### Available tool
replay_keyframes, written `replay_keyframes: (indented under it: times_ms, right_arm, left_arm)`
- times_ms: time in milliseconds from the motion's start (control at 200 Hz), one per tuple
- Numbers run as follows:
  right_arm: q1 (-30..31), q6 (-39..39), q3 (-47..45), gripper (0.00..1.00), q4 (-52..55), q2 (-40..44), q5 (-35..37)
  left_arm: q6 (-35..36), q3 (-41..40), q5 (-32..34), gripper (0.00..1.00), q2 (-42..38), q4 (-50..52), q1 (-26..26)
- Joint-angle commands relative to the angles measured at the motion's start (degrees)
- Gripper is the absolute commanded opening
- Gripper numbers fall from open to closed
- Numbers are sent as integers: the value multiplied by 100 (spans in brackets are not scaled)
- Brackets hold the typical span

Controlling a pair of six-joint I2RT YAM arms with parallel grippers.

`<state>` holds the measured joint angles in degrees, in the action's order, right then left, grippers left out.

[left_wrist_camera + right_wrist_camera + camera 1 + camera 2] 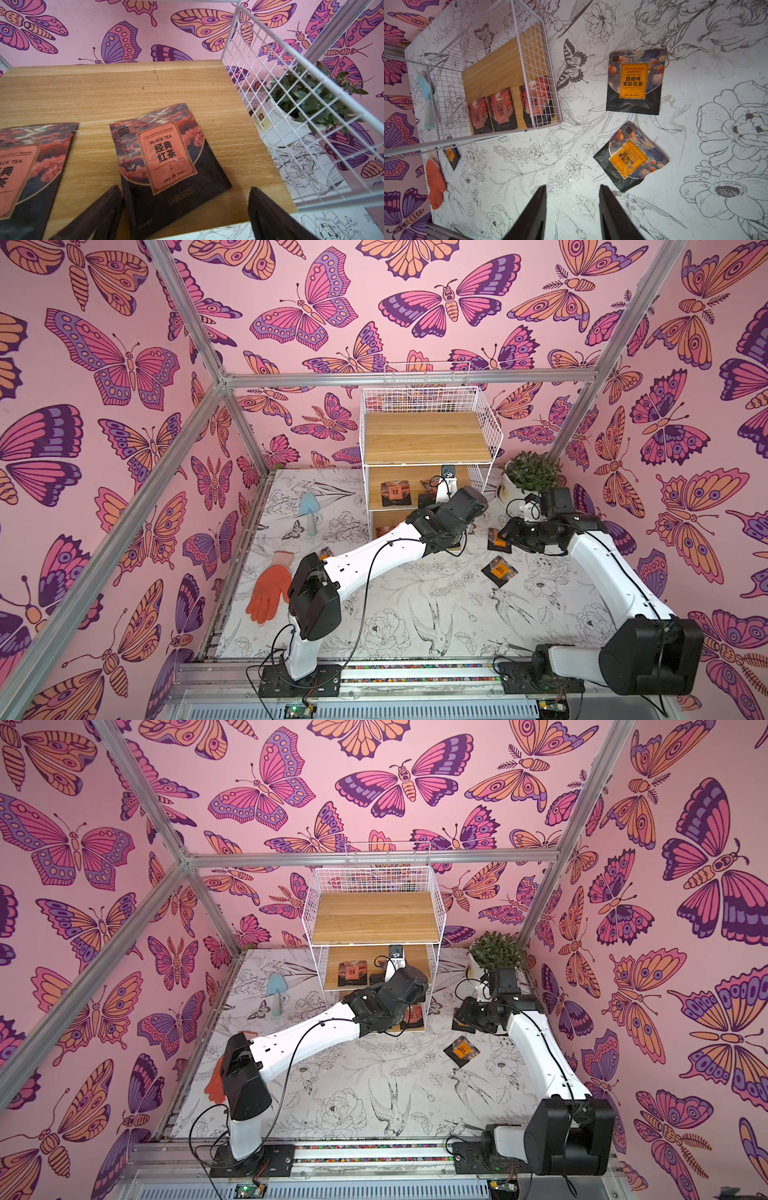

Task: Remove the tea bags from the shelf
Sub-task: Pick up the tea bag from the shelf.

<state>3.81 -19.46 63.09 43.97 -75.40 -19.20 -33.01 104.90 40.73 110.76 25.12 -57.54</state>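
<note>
The shelf (432, 435) (374, 915) stands at the back of the table. My left gripper (184, 187) reaches into its middle tier, open wide, its fingertips on either side of the near edge of a pink-label tea bag (166, 153). A second tea bag (22, 166) (396, 493) lies beside it. The bottom tier holds three more tea bags (500, 110). My right gripper (572, 185) hangs open and holds nothing, above the table to the right of the shelf. Two orange-label tea bags (634, 81) (630, 158) lie on the table near it, and a third (451, 154) by the glove.
An orange glove (270, 587) and a blue trowel (308, 508) lie on the table left of the shelf. A potted plant (528, 477) stands at the back right. The shelf's wire side panel (291, 104) rises close beside my left gripper.
</note>
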Motion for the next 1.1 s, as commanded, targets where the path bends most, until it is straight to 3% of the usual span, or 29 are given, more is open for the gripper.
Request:
replay_keyframes:
  times_ms: [0, 451, 901, 1097]
  right_arm:
    - [-46, 57, 173, 46, -30, -19, -22]
    - [-64, 89, 148, 46, -57, -47, 39]
    - [-144, 65, 139, 46, -135, -90, -92]
    - [-162, 48, 132, 46, -159, -37, -99]
  left_arm:
    - [-188, -273, -362, 92, 215, 98, 155]
    - [-414, -755, -794, 63, -23, 169, 306]
    - [-482, -990, -529, 23, -315, 170, 307]
    - [-403, -1038, -434, 13, -477, 169, 300]
